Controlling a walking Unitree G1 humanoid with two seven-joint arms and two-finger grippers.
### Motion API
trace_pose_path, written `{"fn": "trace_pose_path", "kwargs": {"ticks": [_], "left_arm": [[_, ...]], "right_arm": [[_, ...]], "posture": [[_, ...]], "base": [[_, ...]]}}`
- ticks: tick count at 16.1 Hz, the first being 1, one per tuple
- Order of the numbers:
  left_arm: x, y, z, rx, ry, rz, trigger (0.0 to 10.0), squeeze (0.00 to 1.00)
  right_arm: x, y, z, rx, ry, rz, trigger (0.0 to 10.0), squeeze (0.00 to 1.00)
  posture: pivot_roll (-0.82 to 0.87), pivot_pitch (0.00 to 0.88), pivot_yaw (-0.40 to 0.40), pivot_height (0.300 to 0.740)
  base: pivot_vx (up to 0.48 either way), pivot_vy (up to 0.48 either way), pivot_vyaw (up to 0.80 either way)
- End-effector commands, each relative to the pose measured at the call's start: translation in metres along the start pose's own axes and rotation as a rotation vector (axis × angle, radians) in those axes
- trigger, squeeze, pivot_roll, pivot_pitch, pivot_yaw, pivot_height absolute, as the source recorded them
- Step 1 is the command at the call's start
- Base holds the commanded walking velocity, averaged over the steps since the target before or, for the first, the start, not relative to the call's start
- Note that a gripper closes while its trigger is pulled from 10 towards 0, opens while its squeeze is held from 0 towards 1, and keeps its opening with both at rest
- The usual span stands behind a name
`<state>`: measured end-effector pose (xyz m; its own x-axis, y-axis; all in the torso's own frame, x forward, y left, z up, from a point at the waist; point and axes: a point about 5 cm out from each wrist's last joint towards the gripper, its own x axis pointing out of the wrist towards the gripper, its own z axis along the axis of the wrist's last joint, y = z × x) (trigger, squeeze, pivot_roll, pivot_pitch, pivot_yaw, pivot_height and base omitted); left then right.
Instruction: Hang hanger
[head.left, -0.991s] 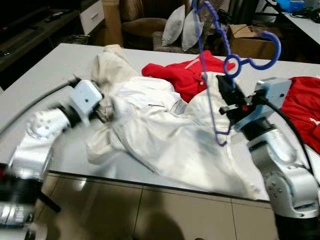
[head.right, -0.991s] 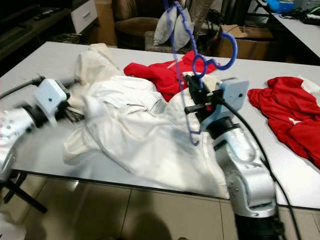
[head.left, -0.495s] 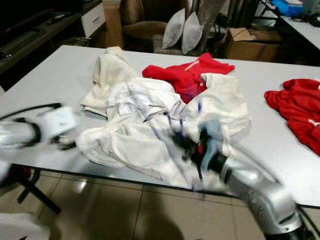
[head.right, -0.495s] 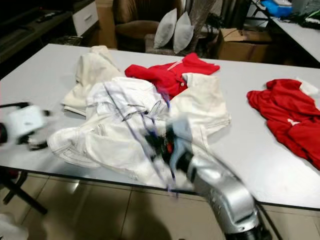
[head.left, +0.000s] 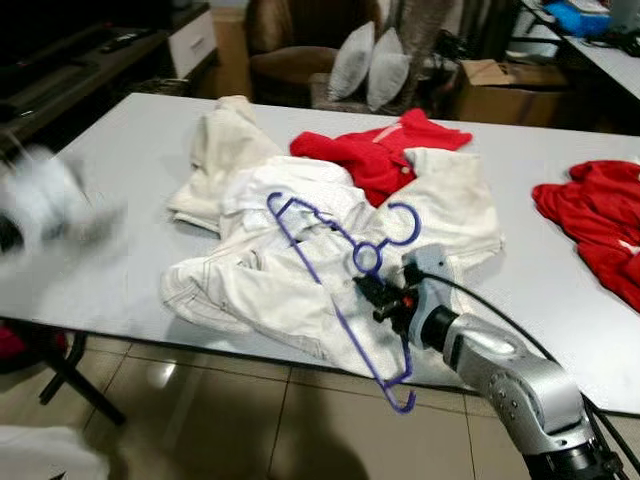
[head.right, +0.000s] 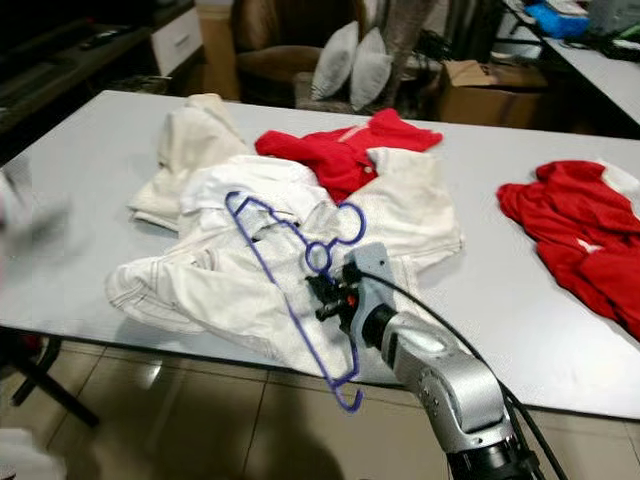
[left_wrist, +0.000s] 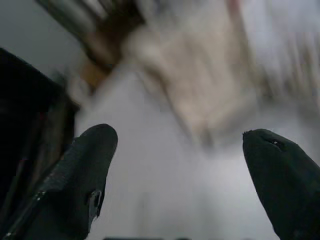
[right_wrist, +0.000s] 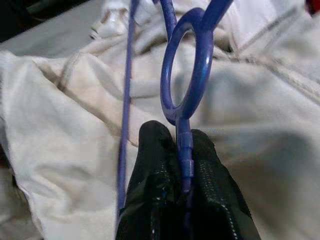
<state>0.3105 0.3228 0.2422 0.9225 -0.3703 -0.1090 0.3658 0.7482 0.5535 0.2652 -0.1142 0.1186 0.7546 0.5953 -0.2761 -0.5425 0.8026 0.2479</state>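
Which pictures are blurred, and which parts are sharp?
Both eye views: the left arm is a motion smear, while the hanger and clothes are sharp. Left wrist view: the background is blurred behind the open left claw. Right wrist view: sharp, the right claw grips the hanger.

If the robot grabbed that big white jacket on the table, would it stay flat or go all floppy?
Probably floppy: the white jacket lies crumpled in soft folds on the table. It would likely sag and drag, since it spreads wide. By contrast, the blue hanger, pinched by the right gripper, keeps its shape.
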Motion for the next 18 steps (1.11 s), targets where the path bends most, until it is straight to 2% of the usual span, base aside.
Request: {"fn": "trace_pose_path", "kwargs": {"ticks": [1,2,3,5,6,7,9,10,11,13,15,18], "left_arm": [[0.016,-0.014,0.032,-0.177,-0.221,-0.066,10.0,1.00],[0.024,-0.023,0.042,-0.253,-0.298,-0.083,10.0,1.00],[0.036,-0.040,0.055,-0.350,-0.380,-0.112,10.0,1.00],[0.051,-0.069,0.063,-0.460,-0.434,-0.140,10.0,1.00],[0.065,-0.103,0.054,-0.608,-0.373,-0.133,10.0,1.00],[0.072,-0.124,0.049,-0.671,-0.337,-0.116,10.0,1.00],[0.075,-0.158,0.037,-0.662,-0.240,-0.073,10.0,1.00],[0.075,-0.158,0.037,-0.662,-0.240,-0.073,10.0,1.00],[0.071,-0.173,0.037,-0.675,-0.196,-0.046,10.0,1.00],[0.066,-0.181,0.037,-0.696,-0.181,-0.029,10.0,1.00],[0.063,-0.185,0.038,-0.692,-0.182,-0.018,10.0,1.00],[0.059,-0.183,0.038,-0.711,-0.166,0.034,10.0,1.00]], "right_arm": [[-0.006,-0.004,0.024,0.009,-0.122,-0.015,10.0,0.00],[-0.010,-0.005,0.033,0.003,-0.167,-0.023,10.0,0.00],[-0.015,-0.006,0.043,-0.004,-0.220,-0.044,10.0,0.00],[-0.021,-0.010,0.056,-0.039,-0.282,-0.099,10.0,0.00],[-0.028,-0.011,0.066,-0.069,-0.324,-0.172,10.0,0.00],[-0.033,-0.010,0.071,-0.108,-0.350,-0.216,10.0,0.00],[-0.046,-0.006,0.068,-0.085,-0.401,-0.327,10.0,0.00],[-0.046,-0.006,0.068,-0.085,-0.401,-0.327,10.0,0.00],[-0.054,-0.005,0.059,-0.097,-0.406,-0.406,10.0,0.00],[-0.056,-0.007,0.053,-0.138,-0.381,-0.425,10.0,0.00],[-0.055,-0.012,0.050,-0.181,-0.357,-0.436,10.0,0.00],[-0.053,-0.019,0.051,-0.152,-0.355,-0.453,10.0,0.00]], "posture": [[-0.05,0.000,0.043,0.740],[-0.05,0.000,0.042,0.740],[-0.06,0.000,0.045,0.740],[-0.09,0.000,0.063,0.740],[-0.12,0.000,0.076,0.740],[-0.15,0.000,0.086,0.740],[-0.20,0.000,0.076,0.740],[-0.20,0.000,0.076,0.740],[-0.21,0.000,0.043,0.740],[-0.20,0.000,0.012,0.740],[-0.19,0.000,0.000,0.740],[-0.14,0.000,-0.040,0.740]], "base": [[0.000,0.000,0.00],[0.000,0.000,0.00],[0.000,0.000,0.00],[0.000,0.000,0.00],[0.000,0.000,0.00],[0.000,0.000,0.00],[0.000,-0.139,0.00],[0.000,-0.277,0.00],[0.000,-0.480,0.00],[0.000,-0.480,0.00],[0.000,-0.480,0.00],[0.000,-0.480,0.00]]}}
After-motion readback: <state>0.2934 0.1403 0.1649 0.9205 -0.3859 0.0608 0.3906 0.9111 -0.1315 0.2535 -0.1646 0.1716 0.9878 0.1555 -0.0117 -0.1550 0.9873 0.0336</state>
